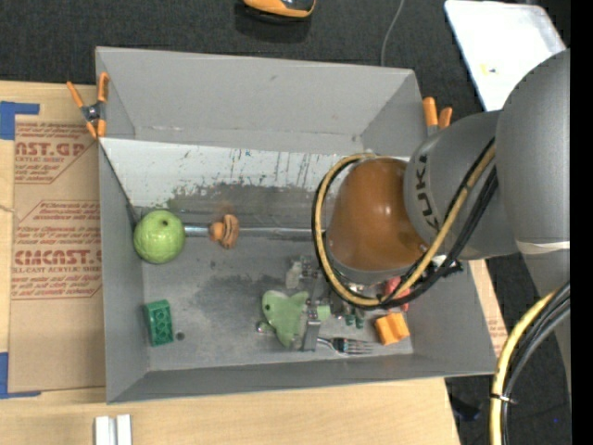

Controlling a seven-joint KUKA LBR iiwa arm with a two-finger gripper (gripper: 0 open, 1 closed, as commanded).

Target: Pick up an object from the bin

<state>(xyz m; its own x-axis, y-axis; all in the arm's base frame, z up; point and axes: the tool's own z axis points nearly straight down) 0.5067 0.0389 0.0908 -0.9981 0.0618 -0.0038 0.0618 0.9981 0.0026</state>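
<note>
At the bin's near side, the gripper sits beside a pale green toy. Its opening cannot be told.

Soft, even light falls from above on the bin; its back wall at 12 o'clock is palest. The green apple at 9 o'clock carries a faint highlight, the orange cover a dull sheen. Shadow pools under the arm toward 5 o'clock
</note>
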